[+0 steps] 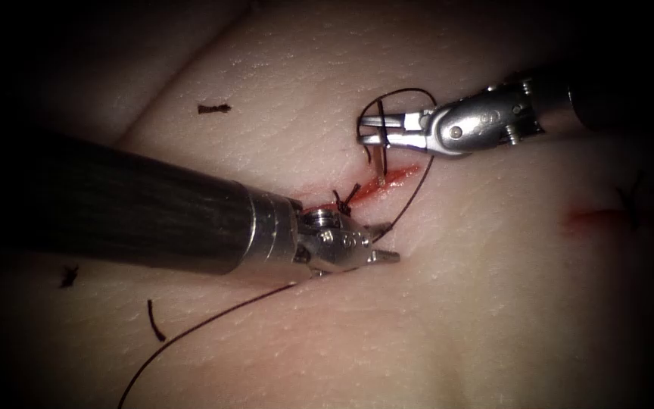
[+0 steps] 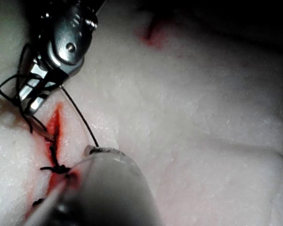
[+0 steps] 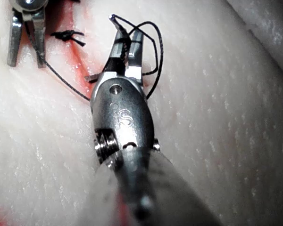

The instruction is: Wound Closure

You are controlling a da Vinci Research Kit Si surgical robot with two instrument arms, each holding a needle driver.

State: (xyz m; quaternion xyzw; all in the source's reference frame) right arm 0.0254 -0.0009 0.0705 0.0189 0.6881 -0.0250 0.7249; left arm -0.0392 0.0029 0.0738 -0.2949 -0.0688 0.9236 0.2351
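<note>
Endoscope view of the tissue with its cut edged in red fluid. The right tool sits just above the cut's upper end, jaws parted, with thread looped around them; whether they hold it cannot be told. The left tool lies below the cut near a knot, jaws parted, gripping nothing. The needle cannot be made out. Cut ends of thread lie scattered on the left.
</note>
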